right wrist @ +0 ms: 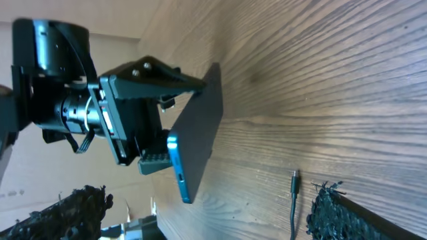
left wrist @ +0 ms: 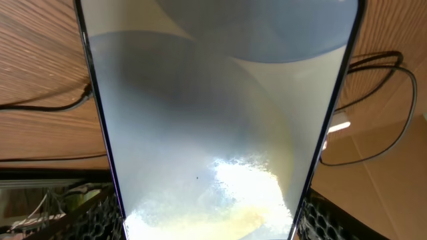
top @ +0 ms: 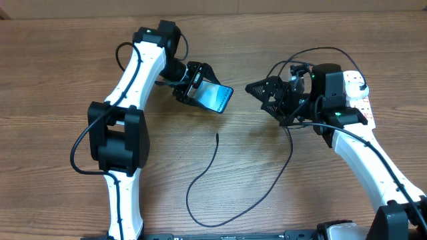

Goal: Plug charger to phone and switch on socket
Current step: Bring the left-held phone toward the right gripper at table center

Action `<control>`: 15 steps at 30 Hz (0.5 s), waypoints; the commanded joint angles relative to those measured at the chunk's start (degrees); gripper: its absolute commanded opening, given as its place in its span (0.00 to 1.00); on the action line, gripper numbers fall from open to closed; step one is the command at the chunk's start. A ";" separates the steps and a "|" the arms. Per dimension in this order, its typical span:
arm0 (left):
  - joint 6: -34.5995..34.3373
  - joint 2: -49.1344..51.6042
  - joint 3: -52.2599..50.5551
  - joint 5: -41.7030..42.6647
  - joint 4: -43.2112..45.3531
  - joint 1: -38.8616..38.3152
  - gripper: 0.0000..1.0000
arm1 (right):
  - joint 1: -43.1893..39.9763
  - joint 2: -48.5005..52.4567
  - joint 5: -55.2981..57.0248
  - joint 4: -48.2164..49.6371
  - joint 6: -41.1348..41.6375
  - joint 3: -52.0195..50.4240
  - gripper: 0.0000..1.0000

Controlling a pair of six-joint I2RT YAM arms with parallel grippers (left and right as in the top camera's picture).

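Observation:
My left gripper (top: 199, 89) is shut on the phone (top: 217, 98) and holds it tilted above the table, its light-blue screen facing up. In the left wrist view the phone (left wrist: 220, 120) fills the frame between the two fingers (left wrist: 100, 217). The right gripper (top: 262, 89) stands open to the phone's right, with nothing in it. The charger cable (top: 200, 177) lies loose on the table; its connector tip (right wrist: 294, 177) rests below the phone (right wrist: 197, 143), apart from it. The white socket (top: 358, 92) shows partly behind the right arm.
The black cable loops from the middle of the wooden table (top: 67, 67) towards the front edge and back up under the right arm. More black wires arch over the right wrist (top: 313, 53). Both arm bases stand at the front edge.

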 commanded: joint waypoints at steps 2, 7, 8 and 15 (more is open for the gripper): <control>-5.31 0.07 1.66 -0.33 1.64 -2.25 0.04 | 2.16 0.33 1.53 0.42 -0.90 1.53 1.00; -7.48 0.07 1.66 -0.31 4.59 -4.70 0.04 | 4.24 0.33 4.11 1.05 -0.90 1.53 1.00; -7.67 0.07 1.66 -0.26 4.94 -5.03 0.04 | 4.63 0.33 4.66 1.14 -0.90 1.53 1.00; -10.29 0.07 1.66 -0.11 5.09 -6.49 0.04 | 6.32 0.33 10.34 -0.22 -1.01 1.53 1.00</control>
